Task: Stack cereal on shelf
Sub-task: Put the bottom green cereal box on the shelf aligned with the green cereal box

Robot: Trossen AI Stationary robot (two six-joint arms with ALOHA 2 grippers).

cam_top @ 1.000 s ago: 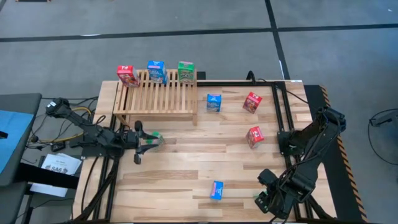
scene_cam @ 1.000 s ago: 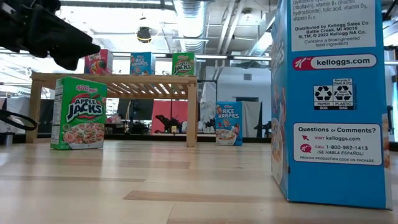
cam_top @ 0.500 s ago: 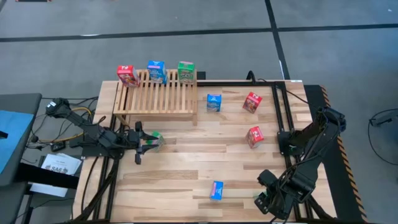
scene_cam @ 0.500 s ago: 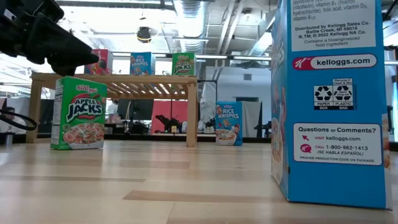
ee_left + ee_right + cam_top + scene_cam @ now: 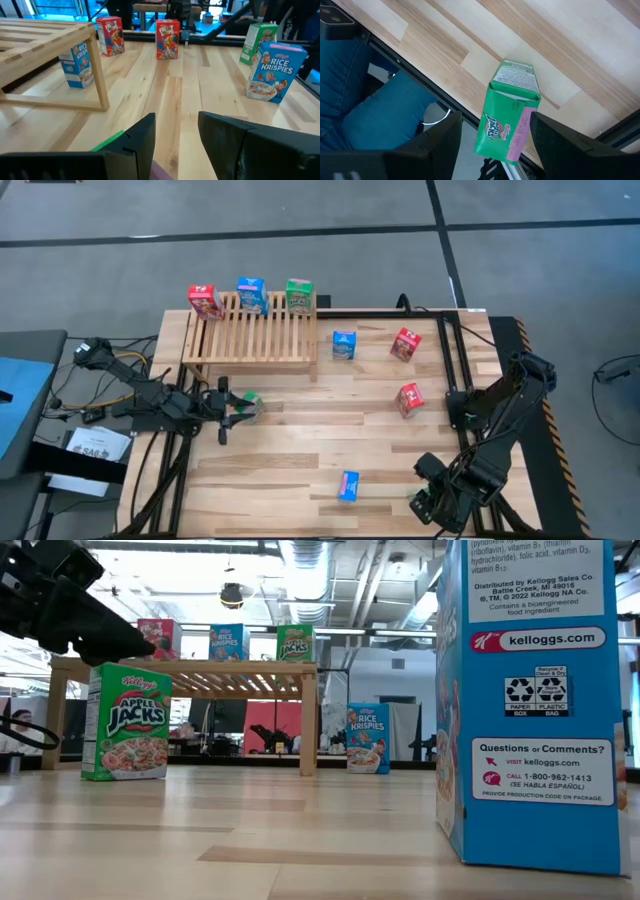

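Note:
The wooden slatted shelf (image 5: pixel 250 330) stands at the far left. Red (image 5: pixel 205 301), blue (image 5: pixel 251 295) and green (image 5: pixel 298 294) cereal boxes stand along its far edge. A green box (image 5: pixel 127 720) stands upright on the table in front of the shelf. My left gripper (image 5: pixel 145 640) is part open just above that box's top, nothing between its fingers (image 5: pixel 150 135). My right gripper (image 5: pixel 495 135) is at the near right corner, part open over another green box (image 5: pixel 507 117). Loose blue (image 5: pixel 344 345), (image 5: pixel 348 485) and red (image 5: pixel 405 344), (image 5: pixel 409 399) boxes stand on the table. My left gripper hovers at the top of the standing green box (image 5: pixel 130 668); I cannot tell whether it touches it. My right gripper is part open over its green box, with a gap between the box and one finger. The fingers come from above, slanting down. The box stands upright on the table by the near edge, top flap (image 5: pixel 515 77) up.
Black frame rails (image 5: pixel 450 370) run along the table's right side. Blue cloth (image 5: pixel 380 115) shows just beyond the near edge below my right gripper. The big blue box (image 5: pixel 530 710) fills the low view's right. Bare planks (image 5: pixel 300 440) lie in the table's middle.
My left gripper has moved down a little toward the top of the standing green box. The box and my right gripper have kept still.

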